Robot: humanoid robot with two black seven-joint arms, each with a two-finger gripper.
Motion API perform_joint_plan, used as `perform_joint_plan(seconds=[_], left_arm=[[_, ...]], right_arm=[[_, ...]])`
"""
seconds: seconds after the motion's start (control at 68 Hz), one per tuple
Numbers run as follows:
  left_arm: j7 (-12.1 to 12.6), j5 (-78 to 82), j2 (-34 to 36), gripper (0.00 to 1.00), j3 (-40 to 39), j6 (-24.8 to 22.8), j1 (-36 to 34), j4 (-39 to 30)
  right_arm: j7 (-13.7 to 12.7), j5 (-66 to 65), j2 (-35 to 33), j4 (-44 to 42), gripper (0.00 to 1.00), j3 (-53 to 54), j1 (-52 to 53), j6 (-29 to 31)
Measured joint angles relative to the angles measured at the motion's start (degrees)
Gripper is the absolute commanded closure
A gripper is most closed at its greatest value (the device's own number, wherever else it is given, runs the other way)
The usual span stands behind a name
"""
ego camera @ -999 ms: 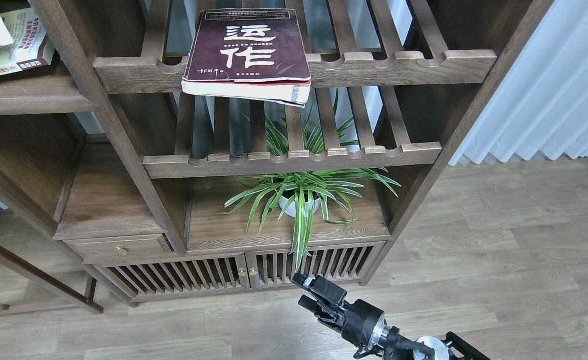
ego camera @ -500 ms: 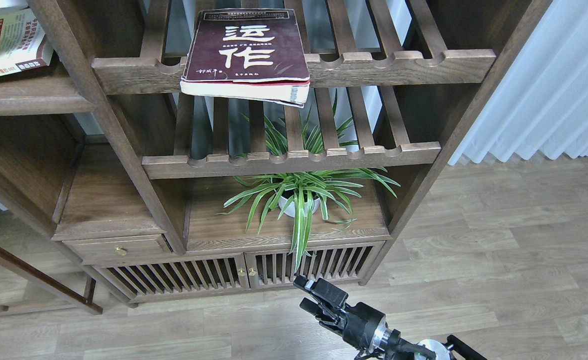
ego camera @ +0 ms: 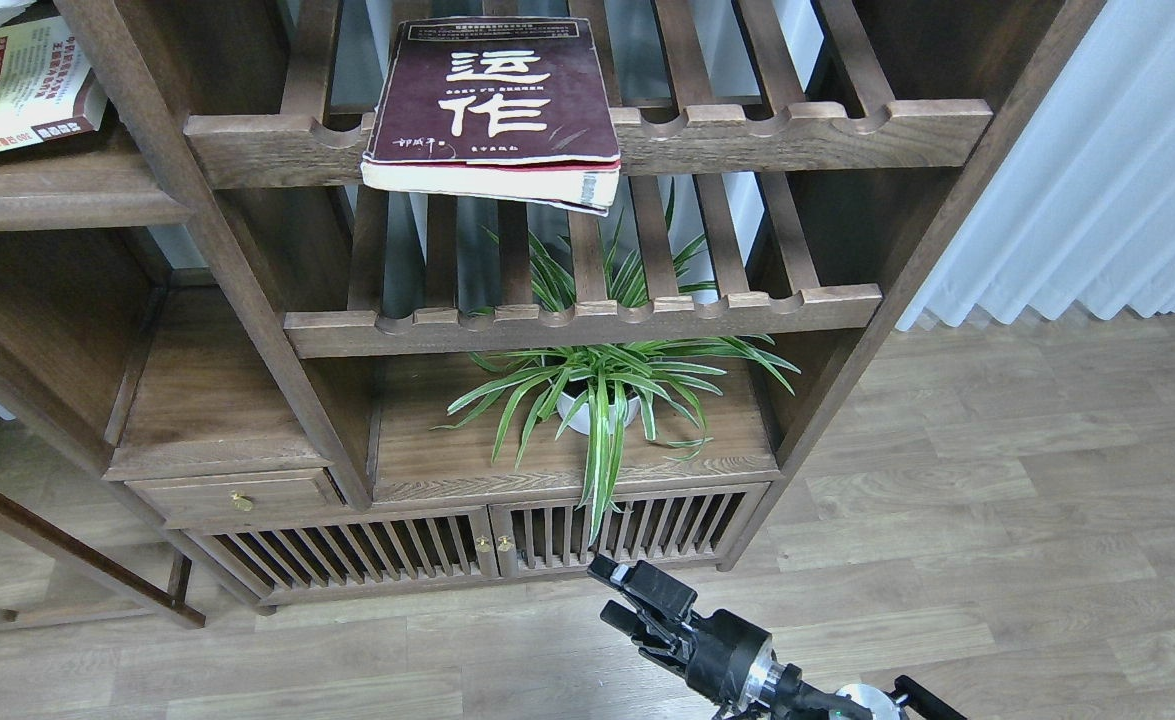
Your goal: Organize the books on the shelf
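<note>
Right gripper (ego camera: 619,592), low before the cabinet doors, jaws slightly parted, holding nothing; left arm unseen. A potted plant (ego camera: 597,395) and a lower slatted rack (ego camera: 587,325) lie between. Maroon book (ego camera: 495,100) lies flat, well above, overhanging the upper rack's front rail, long axis running depthwise. Solid shelf (ego camera: 57,195) at far left carries another book (ego camera: 17,85).

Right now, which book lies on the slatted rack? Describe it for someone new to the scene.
Start at the wooden shelf unit and find its upper slatted rack. Lying flat there, overhanging the front rail, is the maroon book, the only one with big cream Chinese characters.
</note>
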Motion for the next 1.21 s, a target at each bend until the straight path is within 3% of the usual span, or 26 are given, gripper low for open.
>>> perform_joint_plan(seconds=[0.132, 0.412, 0.588, 1.029, 1.205], left_arm=[[0.0, 0.11, -1.02, 0.93, -0.06, 0.0, -0.43, 0.5], [-0.02, 1.95, -2.75, 0.41, -0.23, 0.0, -2.0, 2.63], [-0.02, 4.54, -2.9, 0.22, -0.39, 0.0, -2.99, 2.88], [-0.01, 5.46, -2.73, 0.08, -0.05, 0.0, -5.35, -0.9], [-0.02, 9.46, -2.8, 0.07, 0.1, 0.0, -5.21, -3.16]], right_arm=[[-0.01, 0.05, 0.0, 0.0, 0.0, 0.0, -0.65, 0.0], [-0.01, 0.05, 0.0, 0.03, 0.0, 0.0, -1.21, 0.0], [-0.04, 0.01, -0.01, 0.04, 0.0, -0.09, -1.3, 0.0], [-0.03, -0.13, 0.0, 0.0, 0.0, -0.27, -1.31, 0.0], [-0.03, -0.13, 0.0, 0.0, 0.0, -0.27, -1.31, 0.0]])
